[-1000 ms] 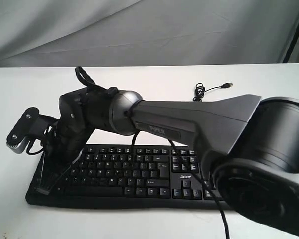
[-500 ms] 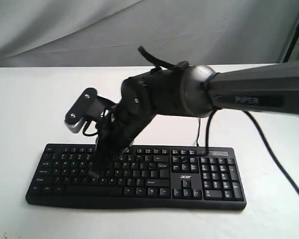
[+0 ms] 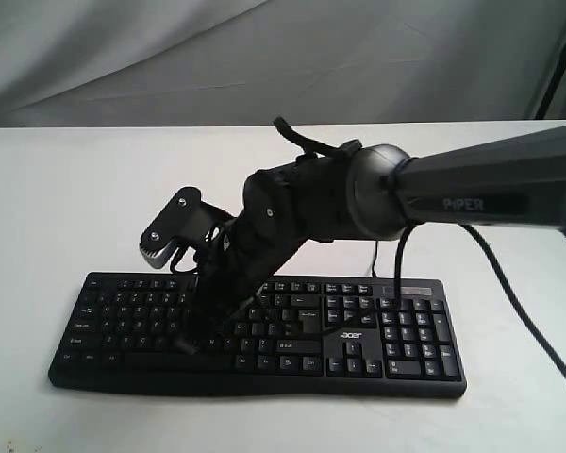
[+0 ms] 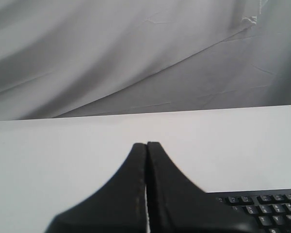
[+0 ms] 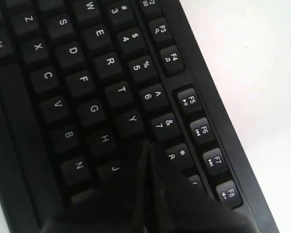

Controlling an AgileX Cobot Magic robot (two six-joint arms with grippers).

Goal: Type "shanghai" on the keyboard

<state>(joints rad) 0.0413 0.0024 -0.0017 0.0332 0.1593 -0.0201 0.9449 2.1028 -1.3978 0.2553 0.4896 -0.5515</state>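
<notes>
The black keyboard (image 3: 264,330) lies across the front of the white table, its "acer" logo (image 3: 350,334) beside the number pad. My right gripper (image 3: 186,343) reaches over from the right, shut, with its tip down on the left-middle letter keys. In the right wrist view the right gripper (image 5: 146,145) points at the spot ringed by the Y (image 5: 131,119), H (image 5: 105,140), J (image 5: 115,169) and 8 (image 5: 177,155) keys. My left gripper (image 4: 146,144) is shut and empty, held over bare table, with a corner of the keyboard (image 4: 262,206) beside it. The left gripper does not show in the exterior view.
The white table (image 3: 66,198) runs back to a grey cloth backdrop (image 3: 264,57). The right arm's wrist camera (image 3: 167,236) juts out above the keyboard's left half. A black cable (image 3: 514,302) hangs from the arm over the number pad side. A dark stand pole (image 3: 558,57) is at the back right.
The right gripper swung from the keyboard's far left end toward the middle-left keys, staying just as low. The big arm link pulled back out of the foreground.
</notes>
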